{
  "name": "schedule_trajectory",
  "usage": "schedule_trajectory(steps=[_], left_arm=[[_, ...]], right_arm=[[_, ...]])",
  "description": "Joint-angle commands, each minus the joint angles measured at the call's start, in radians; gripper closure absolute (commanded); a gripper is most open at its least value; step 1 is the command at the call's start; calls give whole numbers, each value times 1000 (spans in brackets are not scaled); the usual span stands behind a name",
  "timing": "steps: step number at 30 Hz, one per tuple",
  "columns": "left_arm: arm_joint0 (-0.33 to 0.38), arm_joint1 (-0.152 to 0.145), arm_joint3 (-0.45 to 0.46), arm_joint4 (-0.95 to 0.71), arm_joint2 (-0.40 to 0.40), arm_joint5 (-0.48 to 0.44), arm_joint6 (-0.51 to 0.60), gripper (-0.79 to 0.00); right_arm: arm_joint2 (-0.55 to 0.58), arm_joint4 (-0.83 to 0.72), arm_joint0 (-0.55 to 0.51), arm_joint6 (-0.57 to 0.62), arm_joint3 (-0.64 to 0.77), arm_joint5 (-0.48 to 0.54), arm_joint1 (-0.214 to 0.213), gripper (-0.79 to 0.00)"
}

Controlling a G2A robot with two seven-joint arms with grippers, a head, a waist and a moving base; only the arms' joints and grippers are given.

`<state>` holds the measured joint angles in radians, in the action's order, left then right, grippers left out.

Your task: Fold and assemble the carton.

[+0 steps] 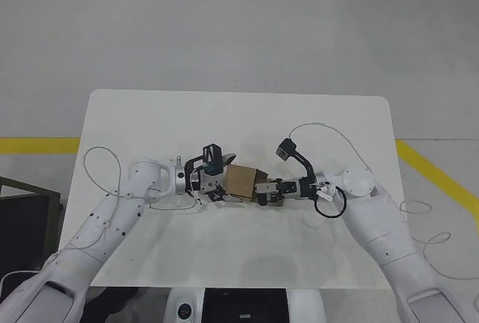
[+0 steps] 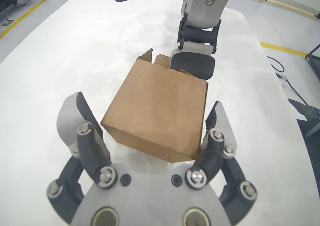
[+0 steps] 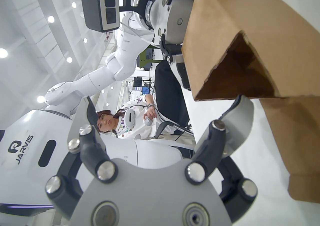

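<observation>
A brown carton (image 1: 243, 181) sits at the middle of the white table (image 1: 239, 121), between my two grippers. My left gripper (image 2: 147, 102) is open around the carton (image 2: 157, 107), with a finger on each side of its closed end. The far end is open, with flaps sticking out. My right gripper (image 3: 165, 104) is open at that end. One of its fingers (image 2: 192, 65) presses on a flap at the rim. In the right wrist view the carton (image 3: 225, 12) shows its open inside, and a loose flap (image 3: 295, 142) hangs beside the gripper.
Thin white cables loop over the table beside each arm (image 1: 102, 161) (image 1: 328, 129). The table has free room all around the carton. A dark cart (image 1: 5, 218) stands off the table's left edge, and yellow floor tape (image 1: 433, 174) runs past both sides.
</observation>
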<state>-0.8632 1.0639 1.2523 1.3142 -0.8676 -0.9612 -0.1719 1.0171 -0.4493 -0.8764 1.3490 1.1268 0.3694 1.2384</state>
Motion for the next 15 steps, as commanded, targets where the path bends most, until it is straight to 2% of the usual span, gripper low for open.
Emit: schedule_trajectory(steps=[1,8,15], left_arm=[[0,1,-2,1,1,0,0,-785],[-4,4,-1,12,3,-6,1,-785],[-7,6,0,16,2,-11,3,-785]], right_arm=[[-21,-21,20,5,-36,16,9,-785],[-96,-86,90,21,-162,80,47,-785],[-146,-122,128,13,-221,89,71,-785]])
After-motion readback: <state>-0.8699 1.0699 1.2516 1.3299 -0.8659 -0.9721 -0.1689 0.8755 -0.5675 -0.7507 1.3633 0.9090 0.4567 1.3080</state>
